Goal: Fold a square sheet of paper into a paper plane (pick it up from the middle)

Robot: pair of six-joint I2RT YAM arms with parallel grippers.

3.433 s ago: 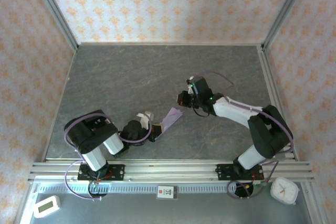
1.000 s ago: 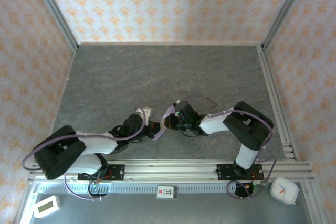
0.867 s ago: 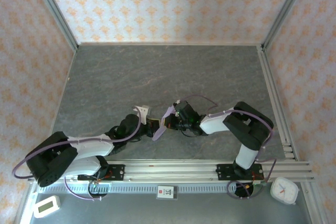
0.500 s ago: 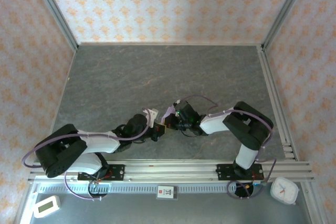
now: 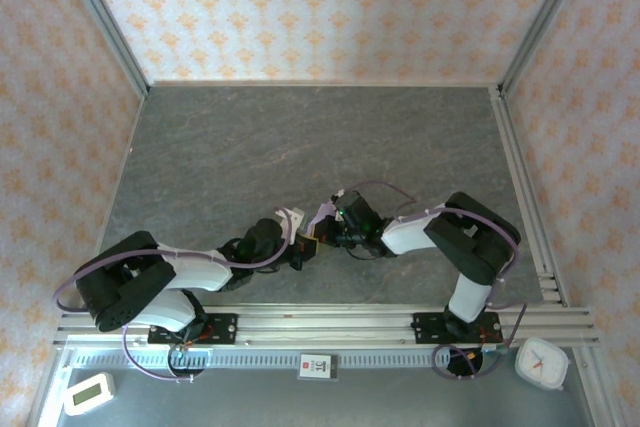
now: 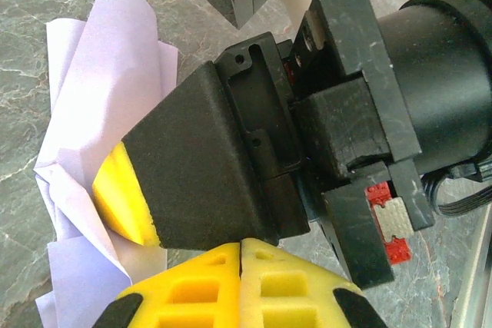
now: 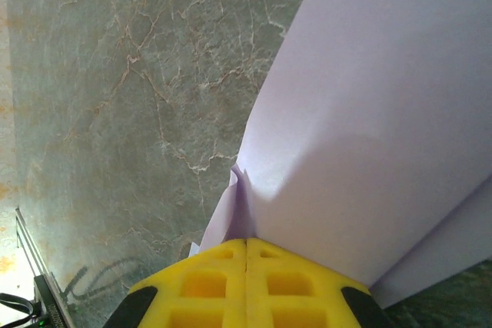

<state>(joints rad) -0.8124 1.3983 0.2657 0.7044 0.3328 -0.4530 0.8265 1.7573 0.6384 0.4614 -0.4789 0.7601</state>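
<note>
Though overhead shows a sliver, right gripper (image 7: pixel 246 242) visibly pinches lilac paper (image 7: pixel 384 113).

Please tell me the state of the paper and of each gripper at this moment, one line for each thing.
lilac paper: folded in several layers and creased, not a flat sheet, one part pinched in the right gripper.
right gripper: shut on the lilac paper.
left gripper: shut, right next to the right gripper; whether it pinches any paper cannot be told.
</note>
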